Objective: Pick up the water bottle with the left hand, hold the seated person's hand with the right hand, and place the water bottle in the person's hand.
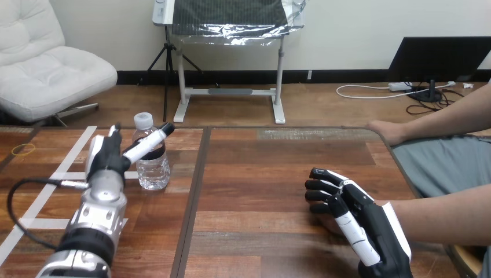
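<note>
The water bottle [154,171] stands up straight on the left half of the wooden table [260,174]. It is nearer the far edge than the near edge, and it is just left of the dark seam [194,191] that runs down the middle of the table. The bottle is clear and has a white cap [143,120]. I cannot make out any writing on it.

The left hand [104,156] is right up against the bottle on its left side, and part of it lies across the front of the bottle. It is not clamped on the bottle. The bottle's bottom sits on the table.

The right hand [370,223] is near the near right corner of the table. It is in the air in front of the person's near hand [329,223], and its black fingers [318,194] are half curled and point left. The person's forearm [440,220] comes in from the right edge of the table and goes behind the robot hand.

The person's far hand [385,132] rests at the far right corner of the table, well apart from the robot's hands.

White tape lines [69,156] cross the left part of the table. A yellow rubber band [23,149] lies by the far left corner.
</note>
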Controlling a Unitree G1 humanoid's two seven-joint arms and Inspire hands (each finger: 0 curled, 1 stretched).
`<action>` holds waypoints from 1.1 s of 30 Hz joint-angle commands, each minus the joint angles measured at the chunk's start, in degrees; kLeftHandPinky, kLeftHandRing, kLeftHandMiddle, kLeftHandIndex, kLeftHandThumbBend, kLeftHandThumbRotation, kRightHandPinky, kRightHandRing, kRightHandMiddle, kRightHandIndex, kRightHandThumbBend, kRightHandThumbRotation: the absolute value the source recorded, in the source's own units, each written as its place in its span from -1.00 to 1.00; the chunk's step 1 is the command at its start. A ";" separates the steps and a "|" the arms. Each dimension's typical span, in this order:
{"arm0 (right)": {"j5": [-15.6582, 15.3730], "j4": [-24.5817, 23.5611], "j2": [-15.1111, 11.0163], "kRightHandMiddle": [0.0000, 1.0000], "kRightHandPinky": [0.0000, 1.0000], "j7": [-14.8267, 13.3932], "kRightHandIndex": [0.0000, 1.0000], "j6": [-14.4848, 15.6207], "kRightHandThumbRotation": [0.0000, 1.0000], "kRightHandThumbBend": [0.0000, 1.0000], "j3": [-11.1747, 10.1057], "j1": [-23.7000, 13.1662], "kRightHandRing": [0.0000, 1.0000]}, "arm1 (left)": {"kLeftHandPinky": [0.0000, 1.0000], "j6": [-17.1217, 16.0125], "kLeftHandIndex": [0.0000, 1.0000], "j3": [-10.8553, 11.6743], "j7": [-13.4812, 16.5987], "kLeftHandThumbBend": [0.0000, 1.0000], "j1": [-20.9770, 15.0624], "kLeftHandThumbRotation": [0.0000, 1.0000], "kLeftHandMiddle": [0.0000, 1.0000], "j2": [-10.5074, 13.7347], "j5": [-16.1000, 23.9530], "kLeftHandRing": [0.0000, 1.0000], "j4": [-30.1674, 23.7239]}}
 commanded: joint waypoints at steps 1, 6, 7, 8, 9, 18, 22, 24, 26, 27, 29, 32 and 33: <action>0.53 -2.45 -0.21 0.51 0.35 -0.13 0.55 -1.17 0.58 0.60 -0.11 -2.50 0.47 | 0.82 -0.42 1.00 -0.11 -0.12 1.00 -5.95 0.17 1.00 -0.95 -0.26 1.00 0.93; 0.59 -2.66 -0.21 0.51 0.35 -0.05 0.55 -1.06 0.59 0.61 -0.05 -2.45 0.47 | 0.74 -1.00 1.00 -0.06 -0.24 1.00 -7.04 0.16 1.00 -1.38 -0.34 1.00 1.89; 0.58 -2.69 -0.21 0.51 0.35 -0.05 0.55 -1.06 0.59 0.61 -0.04 -2.44 0.47 | 0.72 -1.10 1.00 -0.05 -0.26 1.00 -7.20 0.15 1.00 -1.43 -0.35 0.99 2.05; 0.60 -2.75 -0.22 0.51 0.35 -0.01 0.55 -1.04 0.59 0.61 -0.02 -2.42 0.47 | 0.71 -1.18 1.00 -0.09 -0.31 1.00 -7.52 0.15 1.00 -1.53 -0.34 0.99 2.32; 0.62 -2.78 -0.22 0.51 0.35 0.02 0.55 -1.02 0.59 0.61 0.00 -2.41 0.47 | 0.70 -1.23 1.00 -0.12 -0.34 1.00 -7.73 0.14 1.00 -1.59 -0.32 0.98 2.51; 0.94 -3.77 -0.24 0.51 0.35 0.23 0.55 -0.34 0.58 0.62 0.06 -1.91 0.47 | 0.71 -1.16 1.00 -0.38 0.13 1.00 -9.69 0.10 1.00 -2.31 0.07 0.98 4.13; 0.97 -4.18 -0.29 0.51 0.35 0.27 0.55 -0.19 0.58 0.62 0.07 -1.72 0.47 | 0.73 -1.18 1.00 -0.61 0.26 1.00 -10.39 0.09 1.00 -2.51 0.31 0.98 4.75; 1.04 -4.36 -0.34 0.51 0.35 0.36 0.55 -0.14 0.58 0.62 0.07 -1.64 0.47 | 0.75 -1.53 1.00 -0.71 0.13 1.00 -10.59 0.08 1.00 -2.63 0.39 0.99 4.90; 1.12 -4.53 -0.35 0.51 0.35 0.44 0.55 -0.10 0.58 0.62 0.08 -1.56 0.47 | 0.77 -1.68 1.00 -0.84 -0.01 1.00 -10.78 0.08 1.00 -2.72 0.51 0.99 5.04; 1.17 -4.61 -0.35 0.51 0.35 0.47 0.55 -0.08 0.58 0.62 0.09 -1.52 0.47 | 0.78 -1.67 1.00 -0.92 -0.07 1.00 -10.87 0.07 1.00 -2.75 0.58 0.99 5.09; 1.19 -4.80 -0.36 0.52 0.36 0.47 0.55 -0.03 0.57 0.62 0.10 -1.44 0.47 | 0.80 -1.48 1.00 -1.05 -0.16 1.00 -11.12 0.06 1.00 -2.86 0.73 1.00 5.21; 1.08 -5.09 -0.40 0.52 0.36 0.38 0.55 0.13 0.57 0.62 0.11 -1.31 0.47 | 0.81 -1.10 1.00 -1.20 -0.29 1.00 -11.50 0.04 0.99 -3.02 0.92 0.99 5.44; 1.04 -5.17 -0.42 0.52 0.36 0.34 0.55 0.20 0.57 0.62 0.11 -1.27 0.47 | 0.78 -1.02 1.00 -1.25 -0.33 1.00 -11.60 0.04 0.98 -3.06 0.97 0.98 5.53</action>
